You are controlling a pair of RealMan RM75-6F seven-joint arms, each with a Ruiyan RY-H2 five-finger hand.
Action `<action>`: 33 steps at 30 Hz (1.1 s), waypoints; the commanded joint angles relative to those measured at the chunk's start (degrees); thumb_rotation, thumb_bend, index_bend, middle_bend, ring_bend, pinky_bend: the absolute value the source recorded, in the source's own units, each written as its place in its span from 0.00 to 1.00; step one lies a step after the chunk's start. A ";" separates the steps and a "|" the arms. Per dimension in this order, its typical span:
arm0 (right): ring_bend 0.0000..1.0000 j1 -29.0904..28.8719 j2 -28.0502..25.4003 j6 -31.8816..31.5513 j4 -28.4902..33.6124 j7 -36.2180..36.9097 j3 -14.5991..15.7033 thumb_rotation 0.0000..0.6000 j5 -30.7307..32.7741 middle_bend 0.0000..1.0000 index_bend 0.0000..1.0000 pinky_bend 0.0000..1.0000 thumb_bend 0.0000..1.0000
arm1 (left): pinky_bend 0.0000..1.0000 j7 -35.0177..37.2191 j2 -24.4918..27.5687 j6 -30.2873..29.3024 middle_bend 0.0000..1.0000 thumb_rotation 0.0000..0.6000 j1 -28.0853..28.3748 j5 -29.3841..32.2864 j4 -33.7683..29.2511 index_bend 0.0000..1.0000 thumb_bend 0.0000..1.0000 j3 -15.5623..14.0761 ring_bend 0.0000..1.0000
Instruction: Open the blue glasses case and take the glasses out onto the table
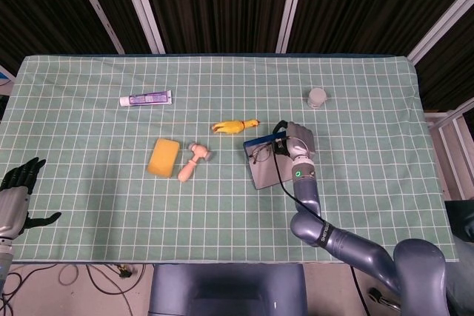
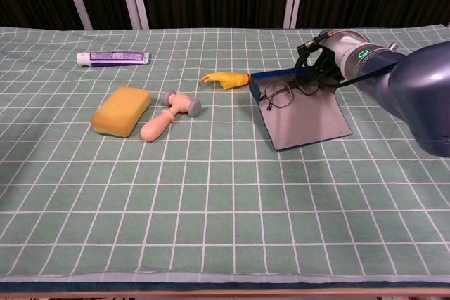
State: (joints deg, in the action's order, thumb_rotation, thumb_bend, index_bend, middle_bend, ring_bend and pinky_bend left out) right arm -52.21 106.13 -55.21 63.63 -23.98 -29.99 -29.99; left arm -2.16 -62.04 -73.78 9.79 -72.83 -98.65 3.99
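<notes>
The blue glasses case [image 1: 264, 170] [image 2: 306, 121] lies open right of the table's middle, grey inside up, its blue rim at the far edge. Thin dark-framed glasses [image 1: 260, 153] [image 2: 280, 91] sit at that far edge, lenses toward the left. My right hand [image 1: 295, 140] [image 2: 321, 61] is at the case's far right corner, dark fingers closed on the blue rim. My left hand [image 1: 18, 192] hangs off the table's near left edge with fingers apart and holds nothing.
A yellow rubber chicken [image 1: 235, 126] [image 2: 226, 79] lies just left of the case's far corner. A toy hammer [image 1: 193, 161] [image 2: 165, 115], a yellow sponge [image 1: 164, 156] [image 2: 121, 111], a toothpaste tube [image 1: 146, 98] [image 2: 112, 57] and a grey cup [image 1: 317, 97] are also on the green checked cloth.
</notes>
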 commanded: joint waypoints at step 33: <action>1.00 -0.23 7.44 -6.43 -11.09 16.45 -1.49 1.00 -14.48 0.96 0.54 1.00 0.48 | 0.00 0.28 -0.02 0.19 0.00 1.00 0.02 0.30 -0.08 0.00 0.00 0.12 0.00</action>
State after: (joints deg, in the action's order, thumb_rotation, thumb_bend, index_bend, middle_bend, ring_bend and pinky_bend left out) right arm -52.41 113.39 -61.67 52.62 -8.14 -31.11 -44.33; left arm -1.89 -62.06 -73.59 9.81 -72.54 -98.74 4.10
